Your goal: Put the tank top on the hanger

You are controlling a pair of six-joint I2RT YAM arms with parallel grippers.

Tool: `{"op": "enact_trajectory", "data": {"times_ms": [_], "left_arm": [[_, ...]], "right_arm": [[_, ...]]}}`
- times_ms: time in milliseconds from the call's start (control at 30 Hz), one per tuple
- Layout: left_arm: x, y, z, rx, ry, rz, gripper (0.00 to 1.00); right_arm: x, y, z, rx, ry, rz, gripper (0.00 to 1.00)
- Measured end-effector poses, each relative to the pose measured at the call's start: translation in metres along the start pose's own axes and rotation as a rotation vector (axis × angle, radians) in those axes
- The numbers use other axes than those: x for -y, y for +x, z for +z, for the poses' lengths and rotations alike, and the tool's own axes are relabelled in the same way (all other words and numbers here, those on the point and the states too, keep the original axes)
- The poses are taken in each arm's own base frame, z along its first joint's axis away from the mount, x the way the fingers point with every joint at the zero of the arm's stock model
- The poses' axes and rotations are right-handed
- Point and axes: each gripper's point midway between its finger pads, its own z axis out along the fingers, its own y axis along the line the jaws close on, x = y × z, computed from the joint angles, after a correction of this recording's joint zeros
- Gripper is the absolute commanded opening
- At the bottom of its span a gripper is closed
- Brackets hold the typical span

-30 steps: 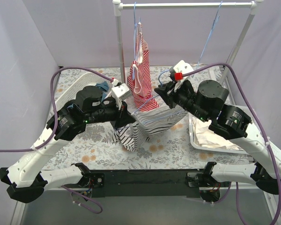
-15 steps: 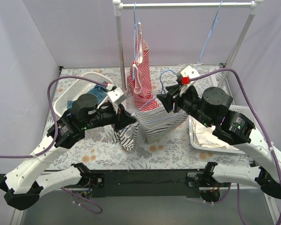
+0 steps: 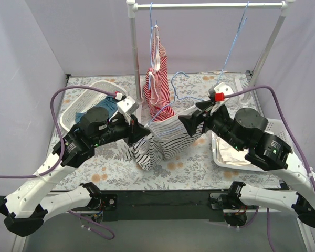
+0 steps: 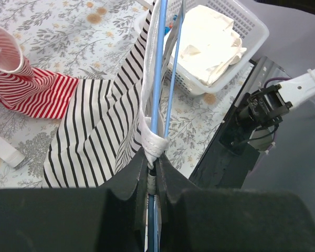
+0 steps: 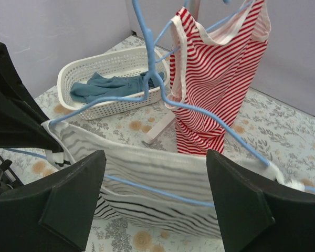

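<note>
The tank top [image 3: 165, 140], white with thin black stripes, hangs spread between the two arms above the table. The pale-blue wire hanger [image 3: 174, 92] is threaded into it, with its hook sticking up. My left gripper [image 3: 140, 131] is shut on the top's white strap and the hanger wire together. In the left wrist view the strap [image 4: 155, 143] and the hanger [image 4: 158, 79] run straight into the closed jaws of the left gripper [image 4: 153, 164]. My right gripper [image 3: 191, 122] stands wide open just right of the top. Its fingers [image 5: 73, 194] frame the tank top [image 5: 163, 173] and hanger [image 5: 199, 111] without touching them.
A red-and-white striped top [image 3: 158, 79] hangs from the rail [image 3: 210, 5], and another blue hanger [image 3: 236, 42] hangs further right. A white basket [image 3: 94, 84] at left holds a blue garment [image 3: 102, 107]. A second white basket [image 3: 275, 123] at right holds pale cloth [image 3: 236, 155].
My right gripper has opened, let go of the top and hanger, and drawn back to the right. The hanger's hook now stands free. The left gripper keeps its grip.
</note>
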Motion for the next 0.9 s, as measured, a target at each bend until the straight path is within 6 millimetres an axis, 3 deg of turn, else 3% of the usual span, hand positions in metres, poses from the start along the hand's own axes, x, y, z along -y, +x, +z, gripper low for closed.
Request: {"op": "enact_trajectory", "data": {"times_ms": [100,333,400,667,900], "left_arm": [[-0.005,0.000,0.001,0.001,-0.033,-0.016,0.00],[-0.012,-0.001,0.005,0.007,-0.073,-0.059,0.00],[-0.016,-0.001,0.009,0.001,-0.100,-0.079,0.00],[-0.042,-0.023,0.025,0.019,-0.254,-0.119,0.00],[-0.060,-0.046,0.045,0.032,-0.354,-0.144,0.00]], "right_arm": [[0.010,0.009,-0.017,0.009,0.033,0.039,0.93],[0.024,0.035,-0.049,0.038,0.074,0.167,0.91],[0.023,0.051,-0.051,0.019,0.072,0.204,0.89],[0.011,0.147,-0.052,-0.236,0.064,0.293,0.87],[0.014,0.187,-0.068,-0.291,0.084,0.359,0.87]]}}
